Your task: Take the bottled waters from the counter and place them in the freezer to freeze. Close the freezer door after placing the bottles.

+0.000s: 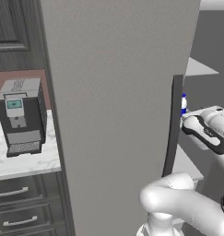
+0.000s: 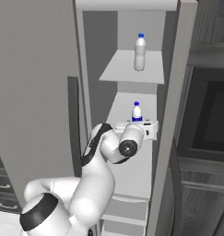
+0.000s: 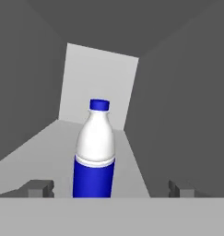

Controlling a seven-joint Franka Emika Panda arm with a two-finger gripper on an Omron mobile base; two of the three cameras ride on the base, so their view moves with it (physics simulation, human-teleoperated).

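The freezer [image 2: 132, 27] stands open, with white shelves inside. One pale bottled water [image 2: 139, 53] stands upright on the upper shelf. A second bottle [image 3: 95, 152], white above a dark blue lower band and with a blue cap, stands upright on the middle shelf [image 2: 127, 103]. My gripper [image 3: 109, 188] is open just in front of this bottle [image 2: 137, 112], its fingertips [image 3: 39, 188] wide to either side and clear of it. The freezer door [image 1: 118, 115] is swung open to my right, the closed left door's dark bar handle [image 1: 175, 124] close to my hand. The bottle's blue cap [image 1: 183, 102] peeks past the door edge.
A black and silver coffee machine [image 1: 21, 117] sits on the marble counter [image 1: 26, 163] left of the closed door, above dark drawers [image 1: 21, 203]. A dark built-in oven [image 2: 210, 115] is to the right of the freezer. The other fridge door's edge [image 2: 173, 115] borders the compartment.
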